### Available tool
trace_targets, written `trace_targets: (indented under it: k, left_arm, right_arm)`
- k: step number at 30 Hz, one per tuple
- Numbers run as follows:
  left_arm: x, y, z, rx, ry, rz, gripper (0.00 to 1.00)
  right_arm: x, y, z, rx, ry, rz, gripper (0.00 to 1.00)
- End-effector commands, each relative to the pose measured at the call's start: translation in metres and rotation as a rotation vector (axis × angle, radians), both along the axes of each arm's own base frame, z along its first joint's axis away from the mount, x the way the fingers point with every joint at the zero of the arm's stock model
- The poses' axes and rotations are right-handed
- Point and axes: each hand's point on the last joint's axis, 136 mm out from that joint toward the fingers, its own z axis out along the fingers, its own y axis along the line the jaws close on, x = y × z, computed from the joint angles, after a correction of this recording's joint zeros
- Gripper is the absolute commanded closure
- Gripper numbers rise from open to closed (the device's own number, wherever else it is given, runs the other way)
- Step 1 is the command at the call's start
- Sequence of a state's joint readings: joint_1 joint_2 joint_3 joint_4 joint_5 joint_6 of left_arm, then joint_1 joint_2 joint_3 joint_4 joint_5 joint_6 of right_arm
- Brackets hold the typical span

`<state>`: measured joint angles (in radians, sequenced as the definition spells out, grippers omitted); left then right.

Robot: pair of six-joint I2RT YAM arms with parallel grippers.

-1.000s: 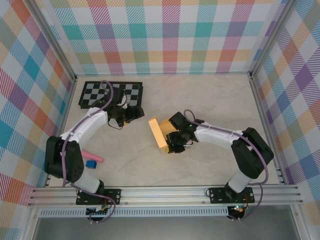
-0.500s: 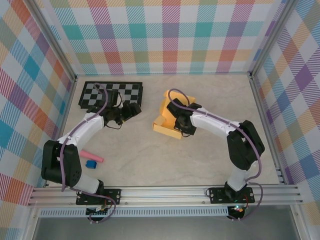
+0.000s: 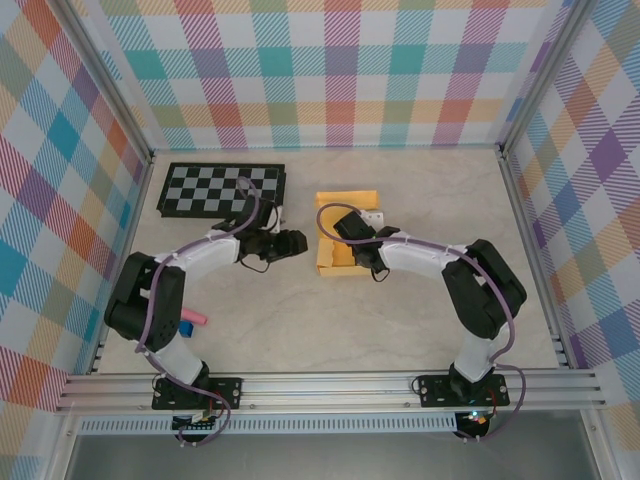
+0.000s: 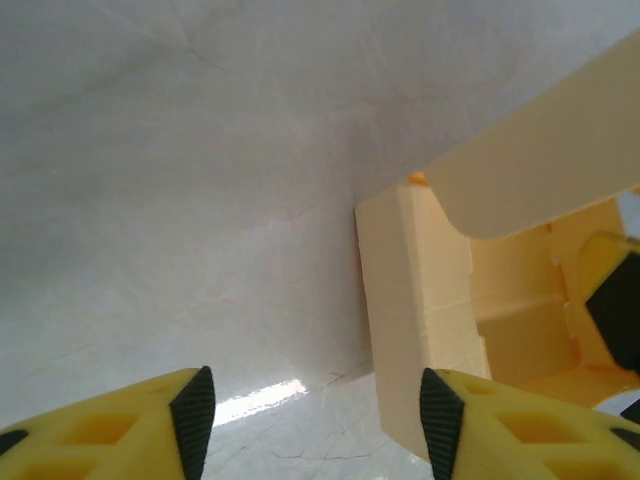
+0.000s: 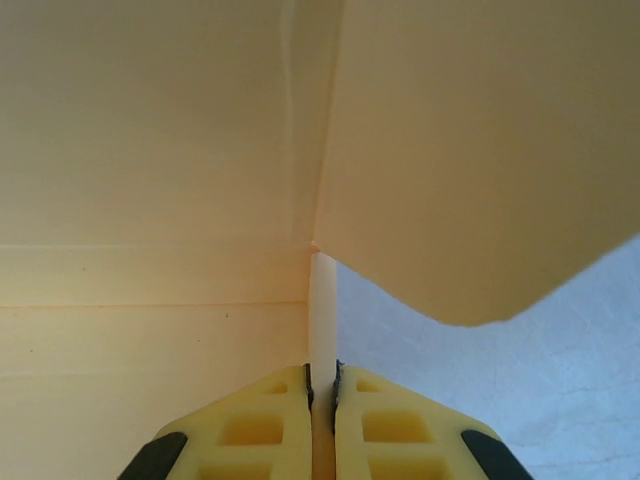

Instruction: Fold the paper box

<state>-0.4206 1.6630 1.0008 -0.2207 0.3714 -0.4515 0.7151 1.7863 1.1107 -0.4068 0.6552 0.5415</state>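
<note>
Currently the yellow-orange thin-cardboard paper box [image 3: 345, 203], part-erected w/ one flap raised, is found near the middle of the pale marbled worktop [image 3: 430, 200], a little toward 12 o'clock. One thin wall of it is pinched by the clenched right tool [image 5: 322, 385]. The left tool [image 4: 315, 410] is released, w/ nothing between its jaws, and is placed at the box's 9 o'clock side, just beside an upright corner panel.

Risks, as judged:
- The pinched wall could be creased or torn if it is pulled across its fold line.
- The box could be shoved toward 3 o'clock, or the panel buckled inward, if the left tool is driven in off-centre.
- The flap may be sprung open if the pinch is let go too soon.

No snag is expected from the black-and-grey checkerboard [image 3: 222, 188] at 10 o'clock, as it is well apart.
</note>
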Motion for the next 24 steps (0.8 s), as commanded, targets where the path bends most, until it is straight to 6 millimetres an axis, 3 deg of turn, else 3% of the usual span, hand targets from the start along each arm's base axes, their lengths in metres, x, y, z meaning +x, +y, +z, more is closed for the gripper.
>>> trace_targets:
  k: [1, 6, 11, 19, 24]
  left_arm:
    - [0.004, -0.016, 0.005, 0.002, -0.065, -0.055, 0.47]
    - [0.002, -0.022, -0.004, 0.027, -0.057, -0.087, 0.48]
    - [0.008, -0.036, 0.004, -0.026, -0.108, -0.109, 0.49]
    - [0.015, -0.05, -0.009, -0.024, -0.099, -0.127, 0.63]
    - [0.021, -0.055, -0.006, 0.023, -0.148, -0.125, 0.7]
  right_arm:
    - [0.009, 0.005, -0.001, -0.012, -0.043, -0.002, 0.93]
    - [0.013, 0.008, 0.0, 0.013, -0.056, -0.019, 0.93]
    - [0.016, 0.011, 0.0, 0.014, -0.061, -0.011, 0.93]
    - [0.018, 0.016, -0.008, 0.037, -0.057, -0.014, 0.93]
    - [0.021, 0.02, -0.012, 0.041, -0.047, -0.023, 0.93]
